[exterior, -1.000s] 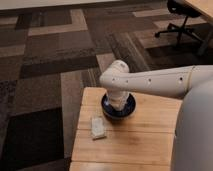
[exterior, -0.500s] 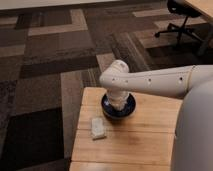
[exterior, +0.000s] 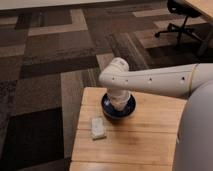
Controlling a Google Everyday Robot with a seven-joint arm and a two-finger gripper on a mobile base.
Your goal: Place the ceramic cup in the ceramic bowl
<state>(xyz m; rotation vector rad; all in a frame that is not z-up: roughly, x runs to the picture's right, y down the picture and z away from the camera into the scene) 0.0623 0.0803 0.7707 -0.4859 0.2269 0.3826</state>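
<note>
From my feed, the white arm reaches in from the right, and its gripper (exterior: 118,102) hangs straight down into the round glossy dark-blue ceramic bowl (exterior: 129,108) on the light wooden table (exterior: 145,132). The small white ceramic cup (exterior: 118,105) seems directly under it inside the bowl. A flat whitish rectangular block (exterior: 97,128) lies near the bowl's front-left.

Little visible change across the three frames. gripper (exterior: 118,101) holds nearly the same spot, down over the ceramic bowl (exterior: 118,106) near the desk's (exterior: 150,130) far edge, wrist blocking the view of what's inside it. Arm slightly higher. Ceramic bowl hasn't shifted on the desk. Whitish block (exterior: 98,128) toward the left edge hasn't moved either. Nothing came or went.
</note>
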